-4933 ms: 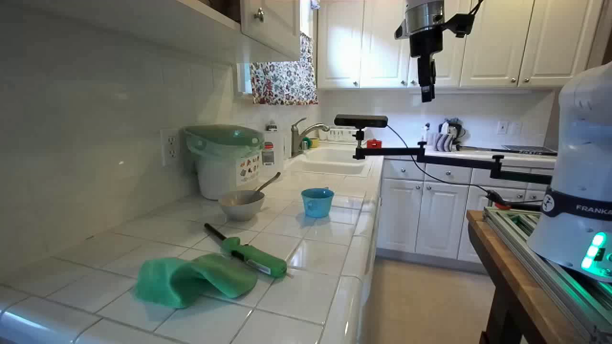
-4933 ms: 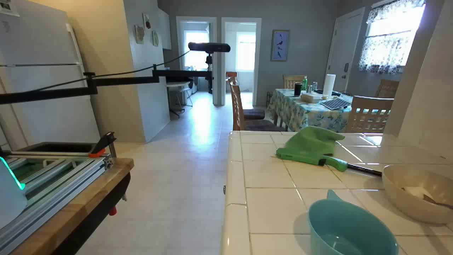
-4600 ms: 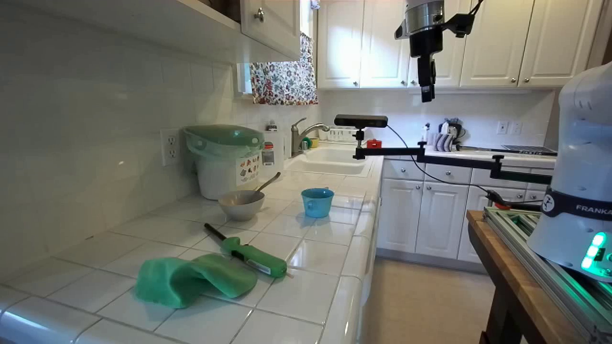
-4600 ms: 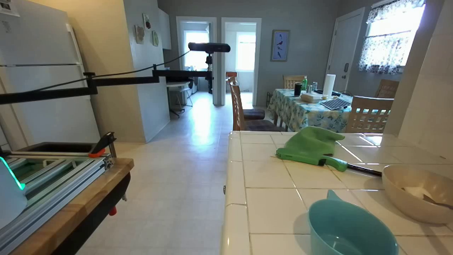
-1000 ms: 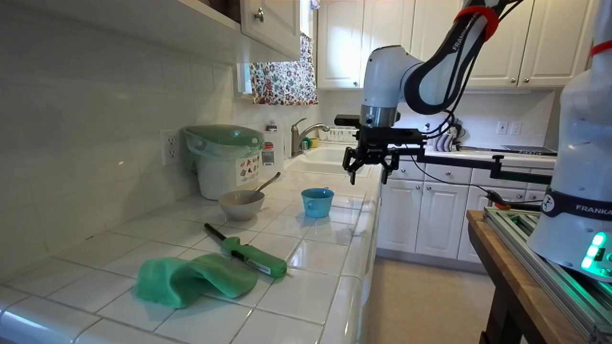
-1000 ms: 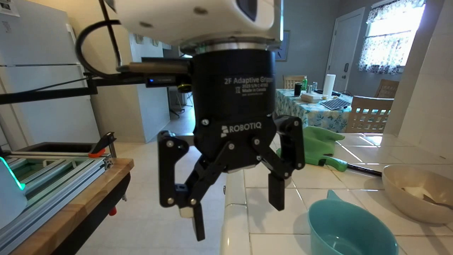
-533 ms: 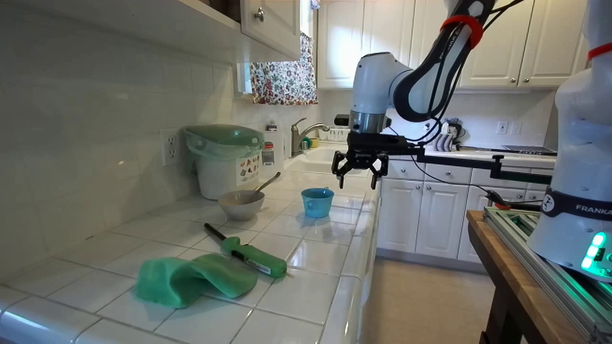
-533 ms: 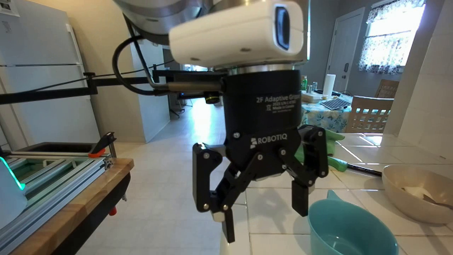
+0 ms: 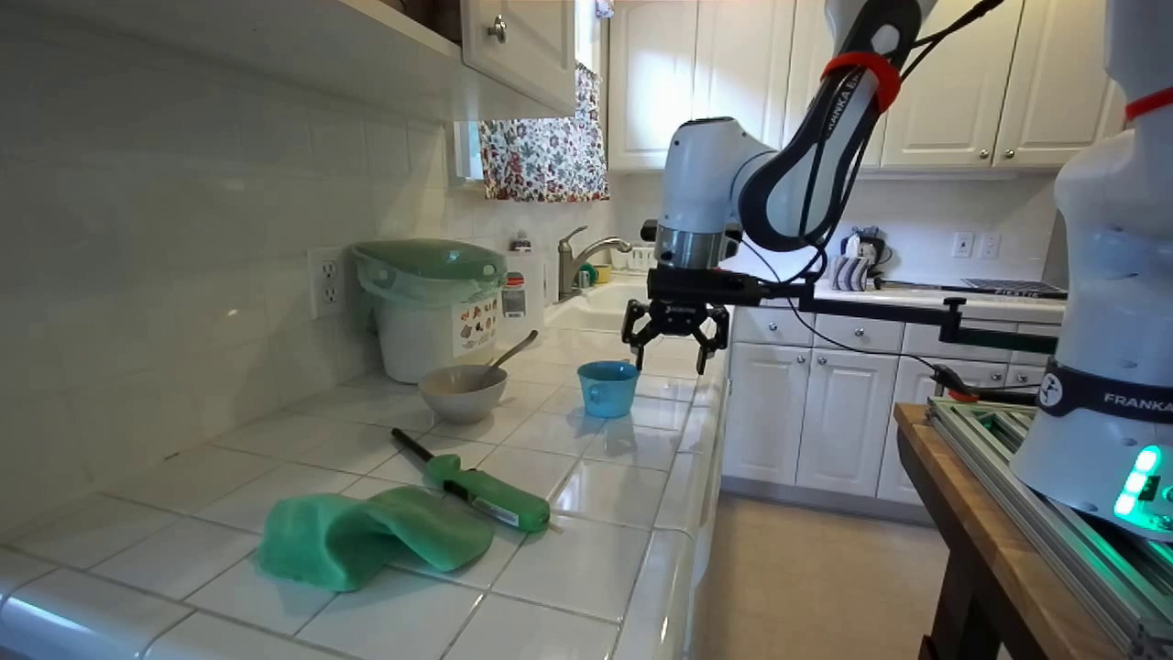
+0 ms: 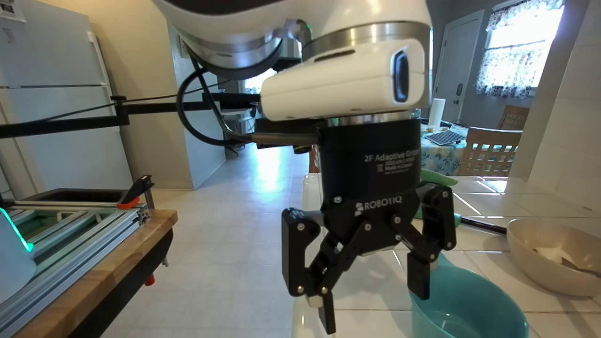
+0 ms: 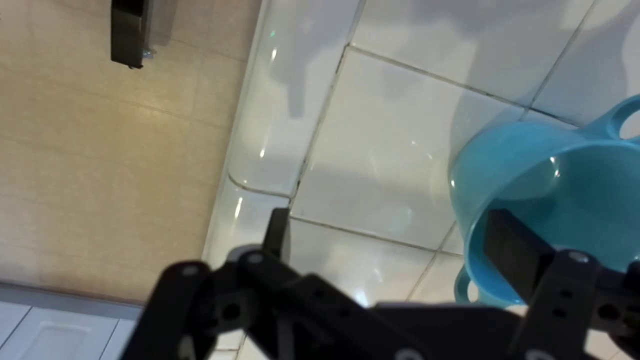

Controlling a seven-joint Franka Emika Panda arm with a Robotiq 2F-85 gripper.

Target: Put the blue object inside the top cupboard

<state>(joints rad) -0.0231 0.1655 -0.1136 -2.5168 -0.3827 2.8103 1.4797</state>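
Blue cup — upright; bowl — utensil inside.

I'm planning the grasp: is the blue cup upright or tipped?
Upright: the blue cup stands on the tiles, mouth up in both exterior views.

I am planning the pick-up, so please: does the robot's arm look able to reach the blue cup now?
Probably yes. The gripper hangs open near the blue cup, with nothing visible blocking the way; it likely needs a sideways shift and lowering.
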